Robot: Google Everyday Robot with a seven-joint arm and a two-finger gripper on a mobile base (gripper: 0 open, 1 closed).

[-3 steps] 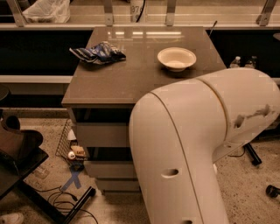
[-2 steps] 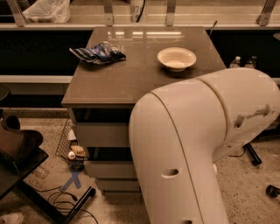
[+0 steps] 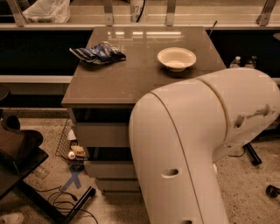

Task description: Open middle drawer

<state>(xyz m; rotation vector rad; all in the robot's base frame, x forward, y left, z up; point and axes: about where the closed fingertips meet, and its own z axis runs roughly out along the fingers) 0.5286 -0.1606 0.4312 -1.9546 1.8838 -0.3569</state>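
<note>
Honestly, the bulky cream-white arm shell [image 3: 197,144] blocks most of the drawer fronts. The claw is hidden somewhere behind it, so I can't tell its state. The pale grey-beige middle drawer [image 3: 107,168] sits second down under the brown counter [image 3: 131,83], with only its left part showing and its handle covered. Risk: with three similar fronts close together, the claw could hook the wrong handle or slip off. Nothing has shifted since a second ago.

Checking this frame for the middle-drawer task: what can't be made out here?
- Gripper: not in the camera view; only the bulky arm shows, so where the gripper is cannot be told.
- Middle drawer: only its left part shows; the arm hides the rest, handle included.
- White bag: cut off by the top edge, contents unclear.
</note>
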